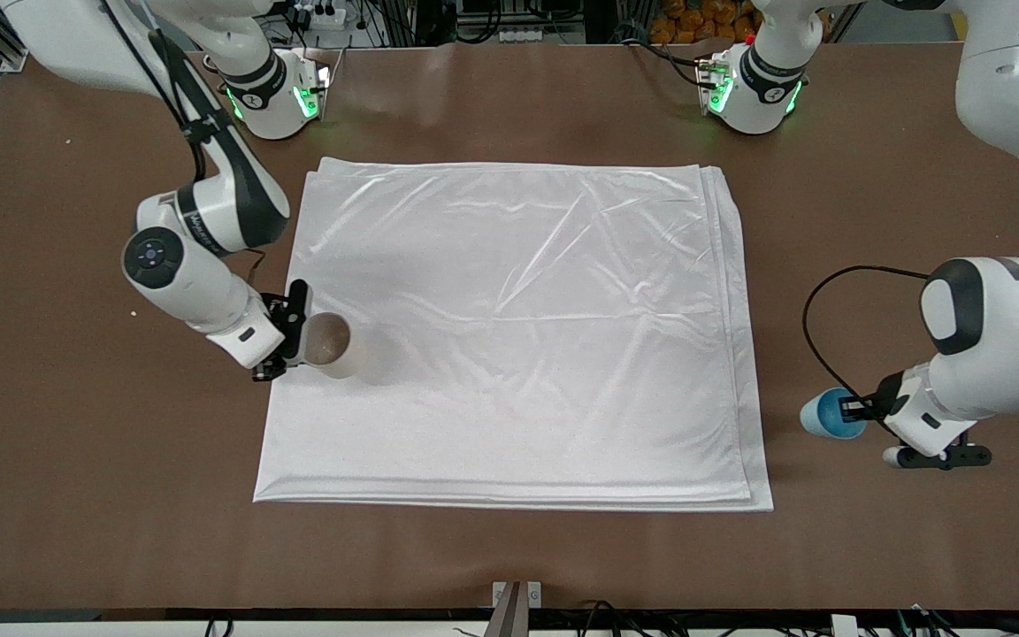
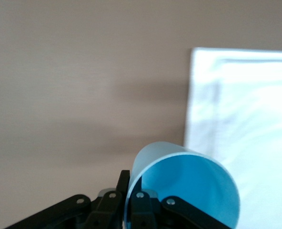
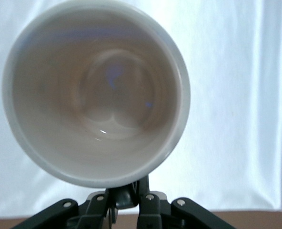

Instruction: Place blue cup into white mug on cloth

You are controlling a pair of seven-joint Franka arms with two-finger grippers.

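Observation:
The white mug [image 1: 331, 344] is at the edge of the white cloth [image 1: 518, 336] toward the right arm's end. My right gripper [image 1: 295, 341] is shut on its black handle. In the right wrist view the mug [image 3: 98, 90] opens upward and is empty, with the cloth [image 3: 236, 119] under it and the right gripper [image 3: 131, 196] on the handle. The mug is held above the cloth. My left gripper [image 1: 853, 409] is shut on the wall of the blue cup [image 1: 829, 413] over bare table beside the cloth. The left wrist view shows the cup [image 2: 188, 191], the left gripper [image 2: 130, 202] and the cloth [image 2: 246, 95].
The brown table [image 1: 872, 203] surrounds the cloth. The arm bases [image 1: 279, 97] [image 1: 753, 88] stand along the edge farthest from the front camera. A black cable [image 1: 815, 341] loops above the table by the left arm. A small bracket [image 1: 517, 597] sits at the nearest table edge.

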